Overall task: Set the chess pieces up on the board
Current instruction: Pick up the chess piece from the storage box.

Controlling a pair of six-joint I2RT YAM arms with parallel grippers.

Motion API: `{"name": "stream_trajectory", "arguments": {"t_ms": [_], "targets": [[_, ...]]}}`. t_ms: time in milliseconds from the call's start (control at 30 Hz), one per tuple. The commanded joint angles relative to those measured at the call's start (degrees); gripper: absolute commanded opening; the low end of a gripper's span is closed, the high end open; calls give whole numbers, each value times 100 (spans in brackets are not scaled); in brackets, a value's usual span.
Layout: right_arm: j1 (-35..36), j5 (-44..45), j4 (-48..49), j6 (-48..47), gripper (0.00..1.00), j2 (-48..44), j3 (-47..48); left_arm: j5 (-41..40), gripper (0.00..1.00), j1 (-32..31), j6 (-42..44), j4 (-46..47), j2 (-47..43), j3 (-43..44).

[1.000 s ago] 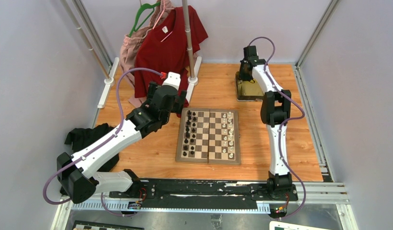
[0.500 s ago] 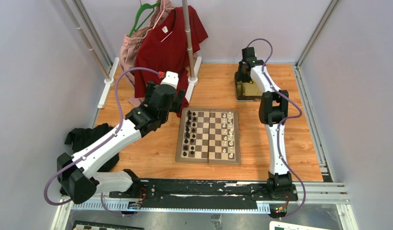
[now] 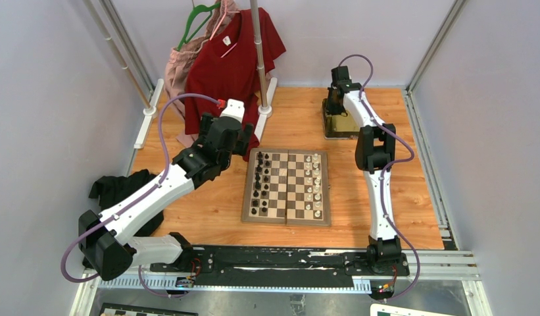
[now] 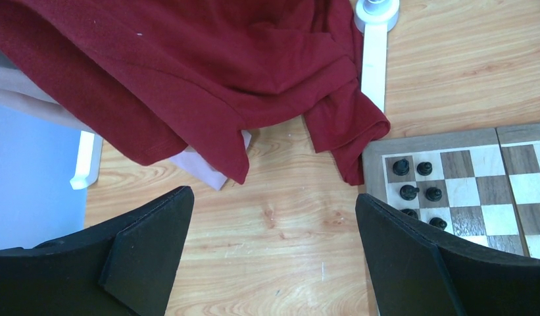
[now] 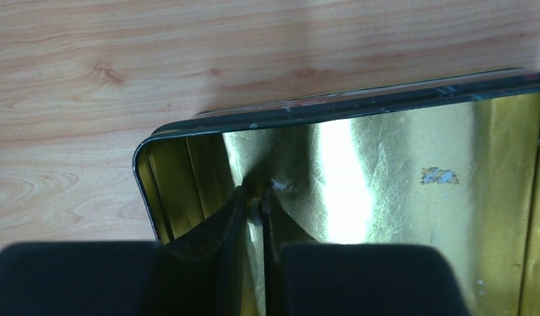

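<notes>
1 chess bd (image 3: pixel 288 194), 1 tin (image 3: pixel 338 126), 2 arms (image 3: pixel 155 194).

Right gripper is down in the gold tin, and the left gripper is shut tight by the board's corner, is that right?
Not quite: the left gripper is wide open, not shut. The left wrist view shows its fingers far apart by the board's corner. The right gripper is indeed down in the gold tin.

The left arm (image 3: pixel 155 194) reaches forward, left claw (image 4: pixel 273 204) spread wide, facing down. The right arm (image 3: pixel 380 184) stretches far ahead, right claw (image 5: pixel 255 197) pinching a tiny pale chess piece (image 5: pixel 256 210).
</notes>
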Motion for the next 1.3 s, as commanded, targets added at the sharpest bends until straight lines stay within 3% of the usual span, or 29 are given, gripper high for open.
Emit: {"name": "stream_trajectory", "arguments": {"t_ms": [0, 133, 700, 967, 1267], "targets": [[78, 220, -216, -151, 10, -148, -265, 14, 100, 50, -44, 137, -124, -62], [77, 296, -159, -181, 0, -323, -451, 18, 100, 59, -72, 120, -149, -64], [-41, -17, 373, 16, 0, -1389, -1472, 326, 100, 76, -127, 43, -195, 144], [-88, -403, 524, 162, 0, -2017, -1808, 1032, 100, 76, -105, 65, -208, 336], [-90, -1309, 618, 507, 0, -3036, -2530, 2912, 100, 69, -13, 246, -222, 393]]}}
